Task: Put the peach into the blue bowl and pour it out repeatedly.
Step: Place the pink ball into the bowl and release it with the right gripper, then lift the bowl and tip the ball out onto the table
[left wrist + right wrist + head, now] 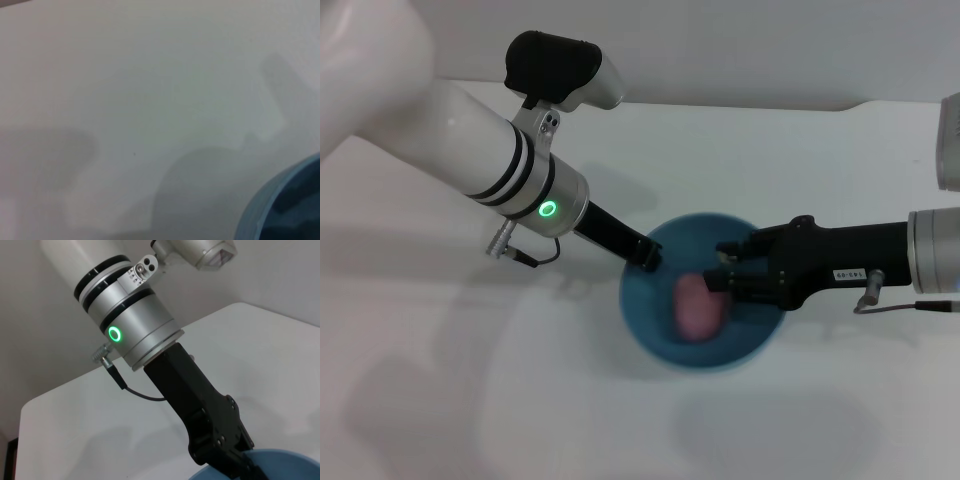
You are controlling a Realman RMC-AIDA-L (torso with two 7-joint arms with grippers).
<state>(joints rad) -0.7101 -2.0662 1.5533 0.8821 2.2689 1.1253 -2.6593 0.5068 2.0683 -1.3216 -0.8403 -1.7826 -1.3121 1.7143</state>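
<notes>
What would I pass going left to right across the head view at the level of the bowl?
left gripper at the blue bowl's left rim → peach inside the bowl → right gripper reaching in from the right.

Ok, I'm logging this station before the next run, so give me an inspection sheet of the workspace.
Surface: white table, bare apart from the bowl.
Job's things: blue bowl on the table; peach inside it.
Clutter: nothing seen.
Grippers: left tool clamped on the bowl's left rim; right tool over the bowl beside the peach, grip unclear.
Cables: short black lead looping from the left wrist; another at the right wrist.
Surroundings: pale wall behind the table.
</notes>
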